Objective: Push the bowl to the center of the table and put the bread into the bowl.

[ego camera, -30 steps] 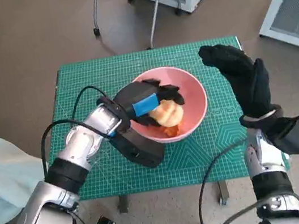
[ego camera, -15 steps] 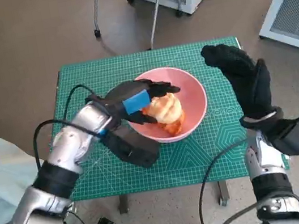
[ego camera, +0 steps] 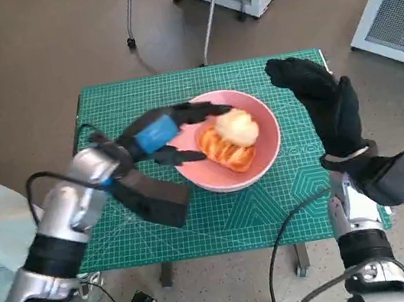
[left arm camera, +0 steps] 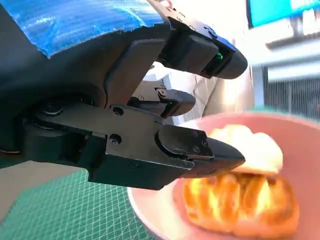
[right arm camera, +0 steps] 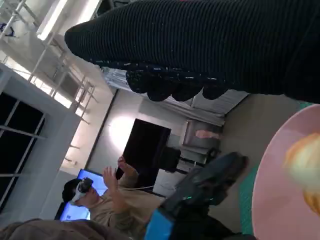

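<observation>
- Pink bowl (ego camera: 269, 157) sits near the middle of the desk (ego camera: 102, 109), which is covered by a green cutting mat; the bowl's near-left rim is partly hidden behind the left hand's fingers (ego camera: 203, 109).
- Bread (ego camera: 230, 140) lies inside the bowl: a pale rounded piece against an orange-brown ridged one. In the left wrist view the bread (left arm camera: 250, 195) is blurred and partly behind a finger; only part of the bowl (left arm camera: 150, 205) shows there.
- Left hand (ego camera: 164, 132), with blue tape on its back, reaches over the bowl's left rim. Fingers are spread apart and hold nothing; the bread lies just beside the fingertips, apart from them.
- Left wrist view: two black fingers (left arm camera: 200, 150) stand apart with a clear gap, the lower one pointing toward the bread; contact with the bowl rim cannot be told.
- Right hand (ego camera: 325, 99), in a black knitted glove, is raised on the bowl's right side, above the desk's far-right corner. Fingers are extended and a little spread, nothing in them; whether it touches the bowl rim cannot be told.
- Right wrist view: the glove (right arm camera: 210, 45) fills the upper frame, fingers mostly hidden. A slice of the pink bowl (right arm camera: 270, 185) and a blur of bread (right arm camera: 305, 160) are cut off at the edge; the left hand (right arm camera: 200, 190) shows out of focus.
- A person (right arm camera: 107, 200) sits in the background with both hands raised, dim and hard to make out.
- A chair leg on casters (ego camera: 129, 16) stands on the floor beyond the desk, mostly cut off.
</observation>
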`<state>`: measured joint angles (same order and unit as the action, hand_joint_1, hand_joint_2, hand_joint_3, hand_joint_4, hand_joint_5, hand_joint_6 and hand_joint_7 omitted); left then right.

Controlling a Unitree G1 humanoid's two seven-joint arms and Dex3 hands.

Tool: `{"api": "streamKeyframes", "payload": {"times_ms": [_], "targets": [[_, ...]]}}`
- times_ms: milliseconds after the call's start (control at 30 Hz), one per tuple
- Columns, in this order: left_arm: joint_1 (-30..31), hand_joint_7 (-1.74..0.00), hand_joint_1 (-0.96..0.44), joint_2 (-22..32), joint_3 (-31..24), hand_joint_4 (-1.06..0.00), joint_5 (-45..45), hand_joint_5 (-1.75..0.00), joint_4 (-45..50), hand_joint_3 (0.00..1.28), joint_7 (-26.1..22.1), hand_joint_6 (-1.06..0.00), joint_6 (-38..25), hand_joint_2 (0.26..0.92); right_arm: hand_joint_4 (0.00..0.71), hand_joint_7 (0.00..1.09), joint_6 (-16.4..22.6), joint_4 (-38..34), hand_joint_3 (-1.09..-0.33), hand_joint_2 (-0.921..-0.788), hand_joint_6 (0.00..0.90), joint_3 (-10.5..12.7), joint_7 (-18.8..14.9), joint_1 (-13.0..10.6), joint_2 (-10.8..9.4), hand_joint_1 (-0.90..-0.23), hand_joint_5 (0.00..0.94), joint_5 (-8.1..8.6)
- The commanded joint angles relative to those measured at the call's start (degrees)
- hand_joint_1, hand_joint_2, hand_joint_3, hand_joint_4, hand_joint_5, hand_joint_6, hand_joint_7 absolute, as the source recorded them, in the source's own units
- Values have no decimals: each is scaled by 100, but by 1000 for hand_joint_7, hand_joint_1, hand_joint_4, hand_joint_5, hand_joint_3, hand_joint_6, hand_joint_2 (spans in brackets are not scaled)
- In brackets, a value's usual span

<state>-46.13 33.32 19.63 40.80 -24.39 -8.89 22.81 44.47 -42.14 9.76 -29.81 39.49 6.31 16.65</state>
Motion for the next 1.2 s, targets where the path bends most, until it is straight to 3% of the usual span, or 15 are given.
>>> {"api": "streamKeyframes", "payload": {"times_ms": [33,233,500,700,833,1000,1200], "targets": [[282,-132,43,108,-374,-472,-414,-8,141,704,211,-564,179,648,384,812,-65,-57,-774,-921,11,-19,-58,7,4,-593,35,1],[671,-127,56,63,-956,-508,-1191,-11,457,825,235,-609,316,581,384,812,-106,54,-772,-921,11,-39,-13,60,6,-600,35,-24],[1517,-148,70,-584,-1776,-535,-2541,-9,1085,1054,577,-632,478,455,391,813,-103,266,-769,-921,18,-111,346,123,-6,-612,38,-292],[1920,-606,53,-1223,-2024,-530,-3208,-11,1390,1201,797,-383,552,401,400,808,-101,442,-773,-921,25,-169,677,131,-13,-600,42,-527],[2065,-813,42,-1505,-2092,-520,-3425,-34,1537,1240,843,-259,626,396,401,804,-120,525,-774,-921,29,-197,844,145,-16,-598,42,-645],[2119,-953,14,-1569,-2157,-202,-3463,-642,1655,1266,751,-165,594,401,403,797,-130,590,-773,-921,34,-235,995,162,-33,-598,42,-725],[2123,-969,6,-1559,-2175,-128,-3358,-782,1701,1282,707,-148,585,405,405,789,-89,580,-769,-921,39,-264,1095,196,-45,-603,42,-758]]}}
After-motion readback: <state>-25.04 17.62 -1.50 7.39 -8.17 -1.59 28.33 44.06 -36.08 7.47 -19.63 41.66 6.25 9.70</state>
